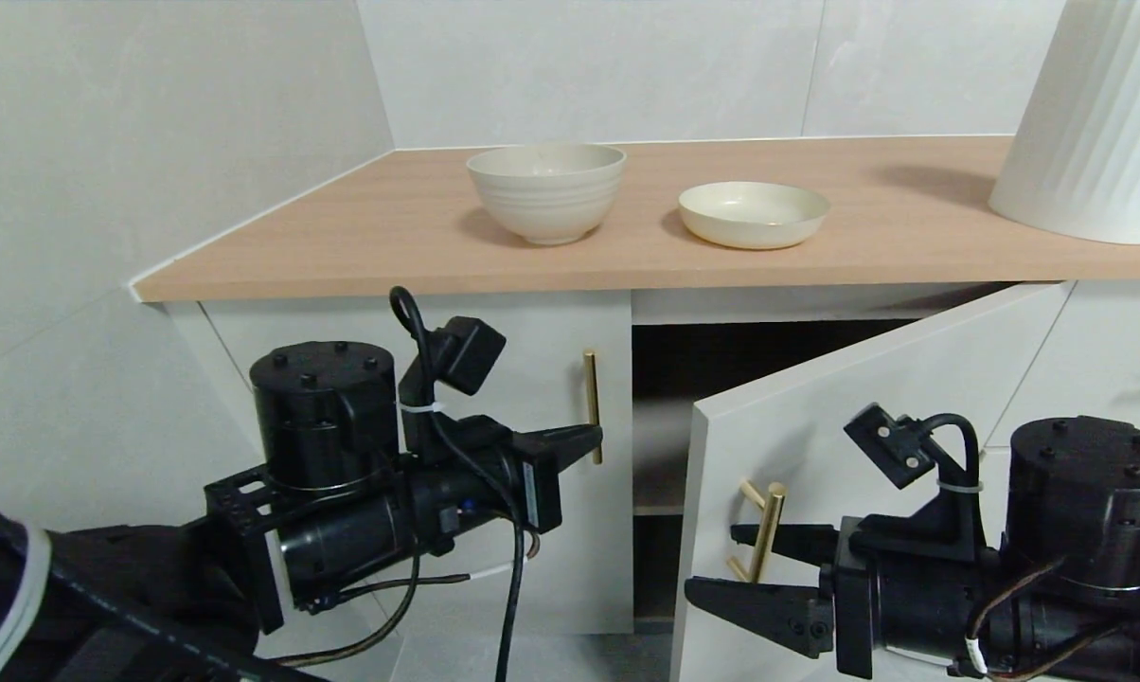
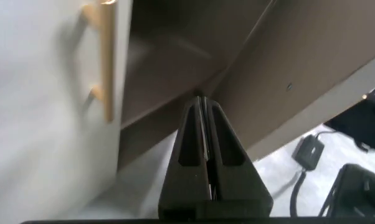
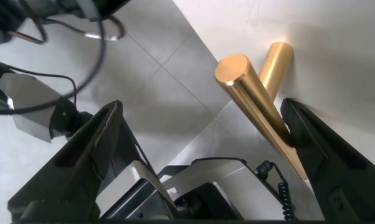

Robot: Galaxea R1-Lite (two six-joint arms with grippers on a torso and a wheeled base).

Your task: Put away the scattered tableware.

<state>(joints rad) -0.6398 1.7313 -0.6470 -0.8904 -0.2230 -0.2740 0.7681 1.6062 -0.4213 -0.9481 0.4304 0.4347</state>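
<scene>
Straddling door handle (image 1: 768, 526), R tool (image 1: 712, 561) apart; L tool (image 1: 589, 438) together; bowl (image 1: 546, 189), plate (image 1: 753, 213) on counter (image 1: 390, 237).

The head view is taken from above, facing forward and down onto the desk (image 1: 390, 246) and the cabinet fronts (image 1: 532, 332) below, at moderate range. The left wrist view is taken close behind the left tool (image 2: 202, 99), directed into the open cabinet (image 2: 169, 56). The right wrist view is taken close behind the right tool (image 3: 201, 106), directed at the open door's handle (image 3: 256, 93). That handle and the closed door's handle (image 2: 105, 59) are shared with the head view.
</scene>
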